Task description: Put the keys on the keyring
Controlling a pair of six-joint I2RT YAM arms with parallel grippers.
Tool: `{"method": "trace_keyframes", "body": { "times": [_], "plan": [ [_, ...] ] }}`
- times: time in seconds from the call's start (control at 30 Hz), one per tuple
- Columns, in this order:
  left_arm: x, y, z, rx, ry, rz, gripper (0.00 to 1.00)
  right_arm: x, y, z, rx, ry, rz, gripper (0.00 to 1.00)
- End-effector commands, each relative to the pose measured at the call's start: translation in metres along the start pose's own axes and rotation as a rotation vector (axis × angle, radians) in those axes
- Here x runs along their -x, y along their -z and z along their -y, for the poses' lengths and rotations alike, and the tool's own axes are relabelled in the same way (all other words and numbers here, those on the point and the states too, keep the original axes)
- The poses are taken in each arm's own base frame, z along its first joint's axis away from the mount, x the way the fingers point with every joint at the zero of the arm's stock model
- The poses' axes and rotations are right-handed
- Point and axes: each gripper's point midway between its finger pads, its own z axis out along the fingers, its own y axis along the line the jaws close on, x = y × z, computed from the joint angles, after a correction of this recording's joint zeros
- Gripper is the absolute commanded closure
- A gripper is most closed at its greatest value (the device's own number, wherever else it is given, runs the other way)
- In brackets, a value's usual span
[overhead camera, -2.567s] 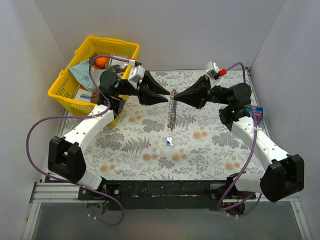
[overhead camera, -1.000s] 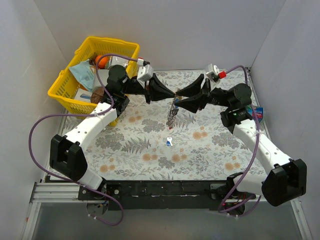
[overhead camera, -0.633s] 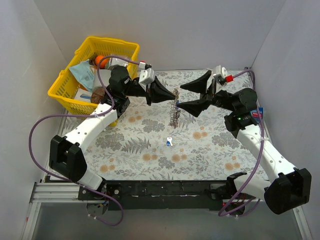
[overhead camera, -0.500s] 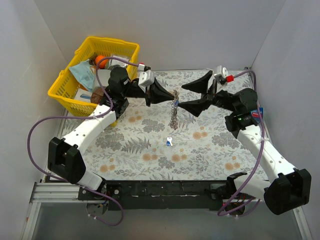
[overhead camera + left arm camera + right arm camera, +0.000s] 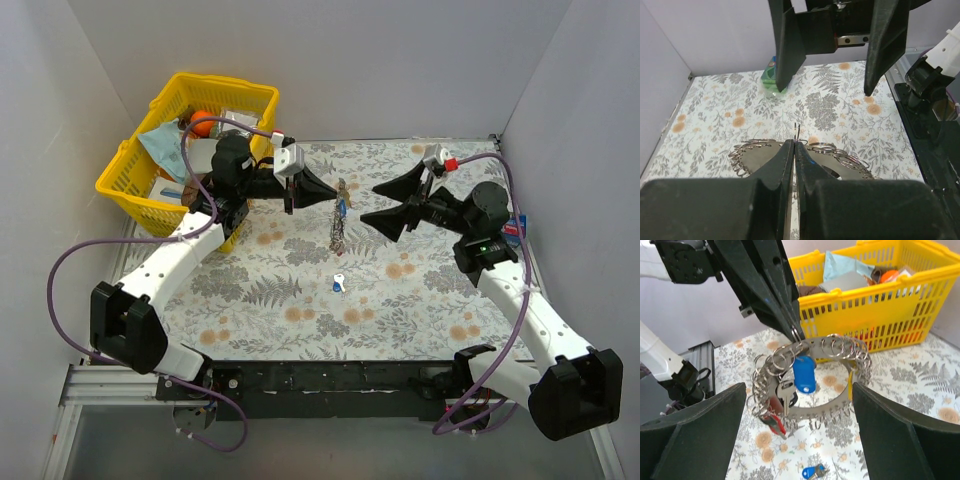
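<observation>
Right wrist: flat silvery keyring [image 5: 827, 409] edged with small loops.

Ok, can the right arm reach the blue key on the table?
Probably yes: the right gripper is open and empty, the blue key lies alone on the mat, and the left gripper holds the keyring aloft.

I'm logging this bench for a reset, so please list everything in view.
keyring: one, silvery, hanging mid-air, centre
keys on it: at least two, blue-headed key, red-headed key
loose key: one, blue-headed, lying flat near centre
basket: one, yellow, far left, holding cloth and orange ball
small box: one, green-blue, right edge
mat: one, floral, covering the table
left claw: black, shut on keyring
right claw: black, open, apart from keyring
</observation>
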Motion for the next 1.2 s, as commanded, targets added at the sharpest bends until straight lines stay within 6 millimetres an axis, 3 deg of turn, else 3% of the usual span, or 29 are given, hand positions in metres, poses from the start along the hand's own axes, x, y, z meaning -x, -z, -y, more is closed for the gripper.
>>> {"method": "trace_keyframes", "body": {
  "times": [0.0,0.33,0.57,0.8,1.03,1.07,1.17],
  "plan": [
    [-0.006,0.013,-0.002,0.02,0.008,0.0,1.0,-0.02,0.011,0.007,-0.056,0.008,-0.055,0.06],
    [-0.052,0.036,-0.003,0.089,0.086,-0.055,1.0,-0.092,0.021,0.026,-0.121,-0.131,-0.191,0.07],
    [-0.079,0.047,0.015,0.114,0.153,-0.099,1.0,-0.139,0.027,0.045,-0.24,-0.28,-0.326,0.03],
    [-0.093,0.055,0.023,0.135,0.175,-0.138,1.0,-0.198,0.022,0.054,-0.377,-0.483,-0.505,0.03],
    [-0.1,0.062,0.024,0.154,0.176,-0.184,1.0,-0.226,0.016,0.061,-0.546,-0.569,-0.635,0.04],
    [-0.101,0.062,0.024,0.153,0.176,-0.185,1.0,-0.223,0.014,0.064,-0.58,-0.578,-0.645,0.07],
    [-0.102,0.062,0.024,0.151,0.179,-0.186,1.0,-0.242,0.018,0.063,-0.642,-0.628,-0.749,0.15]
  ]
}}
